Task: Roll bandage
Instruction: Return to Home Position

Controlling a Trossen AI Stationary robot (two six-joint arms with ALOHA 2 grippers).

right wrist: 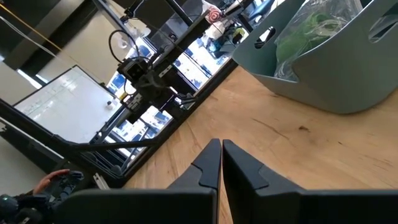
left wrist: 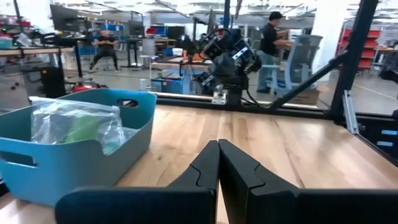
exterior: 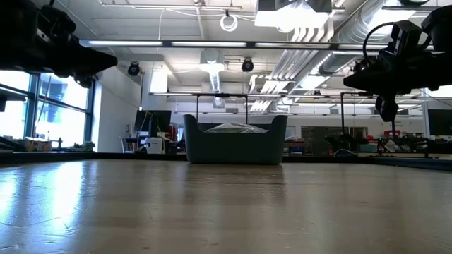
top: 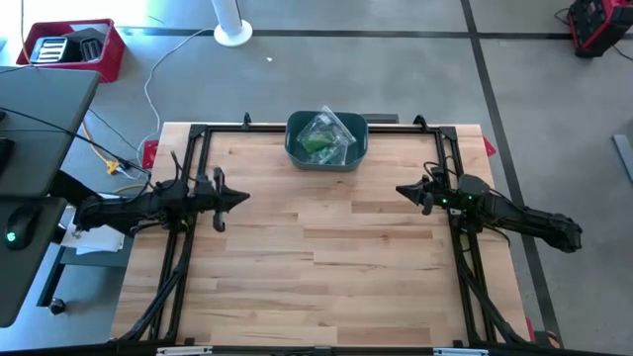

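**High view:** The left gripper [top: 240, 198] is held over the left side of the table [top: 326, 267] and the right gripper [top: 403, 190] over its right side. Their tips face each other, well apart. The blue bin [top: 297, 148] stands at the middle of the far edge. In it lies the zip bag [top: 334, 127] holding the green bandage [top: 316, 143].

**Low view:** Both arms hang clear above the wood. The bag's top shows over the bin rim.

**Left wrist view:** The fingers are pressed together with nothing between them. A person [left wrist: 272, 37] stands in the room beyond the table.

**Right wrist view:** The fingers are likewise closed and empty, with the bin near.
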